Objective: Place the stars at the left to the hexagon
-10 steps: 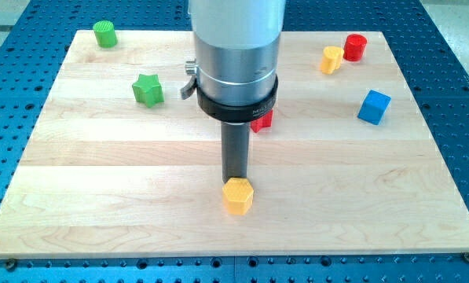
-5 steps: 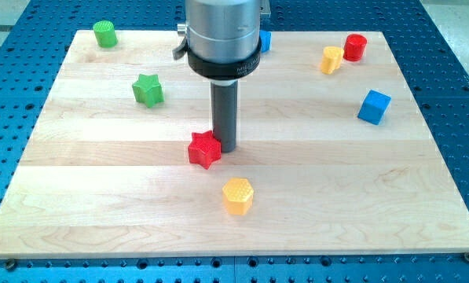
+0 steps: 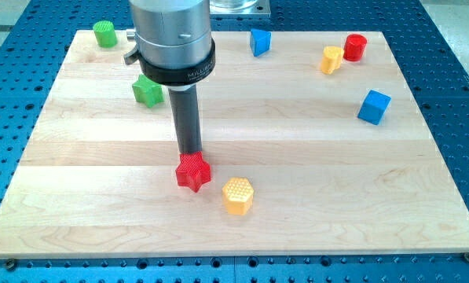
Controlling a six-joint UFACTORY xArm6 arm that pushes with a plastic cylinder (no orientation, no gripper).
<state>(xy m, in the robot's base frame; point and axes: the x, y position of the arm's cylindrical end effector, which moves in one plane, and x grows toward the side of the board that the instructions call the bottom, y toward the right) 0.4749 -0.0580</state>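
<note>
The yellow hexagon (image 3: 238,195) lies low in the middle of the wooden board (image 3: 313,157). The red star (image 3: 192,172) lies just to its upper left, a small gap apart. My tip (image 3: 190,154) stands right at the red star's top edge, touching it or nearly so. The green star (image 3: 146,91) lies at the upper left, partly hidden behind my arm's metal body.
A green cylinder (image 3: 104,34) stands at the top left corner. A blue block (image 3: 259,41) lies at the top middle. A yellow block (image 3: 331,59) and a red cylinder (image 3: 354,46) stand at the top right. A blue cube (image 3: 374,106) lies at the right.
My tip swept up from the hexagon, then left and down. The red star moved from behind the arm to down-left, ending beside the hexagon's upper left.
</note>
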